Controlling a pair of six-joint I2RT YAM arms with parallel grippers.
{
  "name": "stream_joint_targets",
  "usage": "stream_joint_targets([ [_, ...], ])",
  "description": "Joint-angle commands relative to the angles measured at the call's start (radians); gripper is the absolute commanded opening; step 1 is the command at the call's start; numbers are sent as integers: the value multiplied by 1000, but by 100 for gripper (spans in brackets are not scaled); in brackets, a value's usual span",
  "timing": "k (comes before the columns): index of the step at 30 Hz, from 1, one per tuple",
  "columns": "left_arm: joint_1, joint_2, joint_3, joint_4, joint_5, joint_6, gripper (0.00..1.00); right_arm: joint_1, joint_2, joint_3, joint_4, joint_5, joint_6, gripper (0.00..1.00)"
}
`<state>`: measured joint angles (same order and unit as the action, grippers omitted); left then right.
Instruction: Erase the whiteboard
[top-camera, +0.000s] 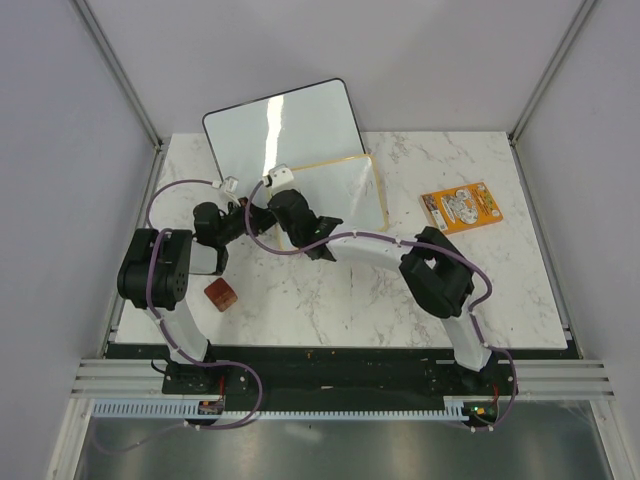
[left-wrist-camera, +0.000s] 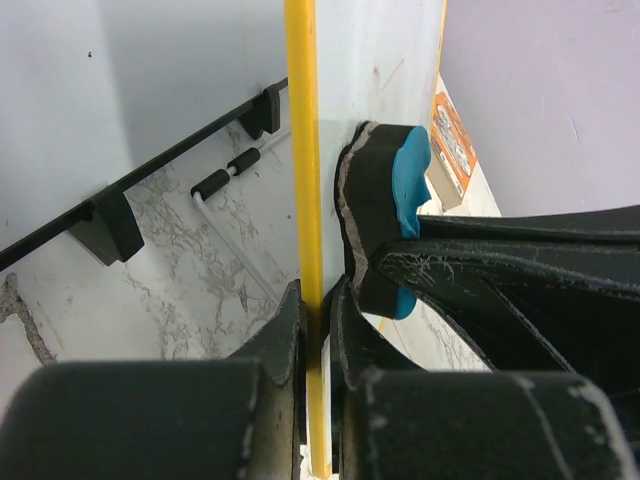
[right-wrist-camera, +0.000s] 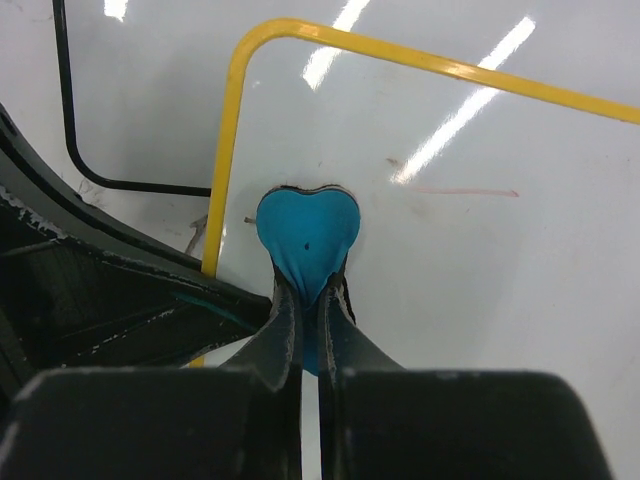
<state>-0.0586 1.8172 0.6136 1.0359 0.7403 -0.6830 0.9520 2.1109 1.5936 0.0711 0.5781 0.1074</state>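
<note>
The whiteboard (top-camera: 350, 192) with the yellow frame is tilted up off the marble table, in front of a bigger board. My left gripper (top-camera: 248, 212) is shut on its yellow frame (left-wrist-camera: 303, 150) at the left edge, one finger on each side (left-wrist-camera: 318, 300). A blue heart-shaped eraser (right-wrist-camera: 307, 235) is pinched in my shut right gripper (right-wrist-camera: 310, 292), and its dark felt side (left-wrist-camera: 360, 210) is pressed flat against the white surface (right-wrist-camera: 480, 300) near the rounded corner. A faint red line (right-wrist-camera: 465, 190) shows on the surface to the right of the eraser.
The larger black-framed whiteboard (top-camera: 280, 122) stands behind on black feet (left-wrist-camera: 105, 225), with a thin white wire stand lying under it. An orange card (top-camera: 460, 207) lies at the right. A brown block (top-camera: 221, 294) sits near the left arm.
</note>
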Motion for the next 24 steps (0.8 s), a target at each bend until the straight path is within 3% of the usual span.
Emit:
stream_joint_targets([
  [1,-10,5,-18,-2,-5,97,2,-82,23,37,-5,-14,34,0],
  [15,-10,5,-17,-4,-7,99,2,-228,-57,-151,-21,19,115,0],
  [24,-10,8,-15,-5,-5,97,2,-144,-69,-187,55,-18,51,0],
])
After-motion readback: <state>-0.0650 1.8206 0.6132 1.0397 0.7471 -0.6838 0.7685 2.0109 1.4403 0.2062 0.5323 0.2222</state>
